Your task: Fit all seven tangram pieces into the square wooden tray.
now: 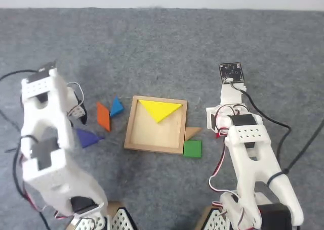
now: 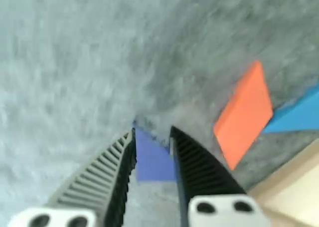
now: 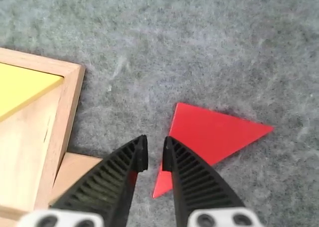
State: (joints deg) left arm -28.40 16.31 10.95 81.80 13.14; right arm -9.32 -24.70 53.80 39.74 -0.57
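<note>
Grey fuzzy mat covers the whole table. Closest in, the green square [image 1: 192,148] sits just beside the wooden tray's [image 1: 153,147] near right corner, and a tan triangle [image 1: 193,133] is right behind it against the tray's right edge. Just past that, the right gripper [image 3: 155,142] hangs over the edge of the red triangle [image 3: 214,132], tips nearly together with nothing between them. Over on the left of the tray, the left gripper [image 2: 152,134] is just above the mat, partly open over the purple triangle [image 2: 153,162]. A bit farther out are the orange parallelogram [image 1: 103,116] and the blue triangle [image 1: 116,106], side by side. The yellow triangle [image 1: 159,109] lies inside the tray, up against its far rim.
</note>
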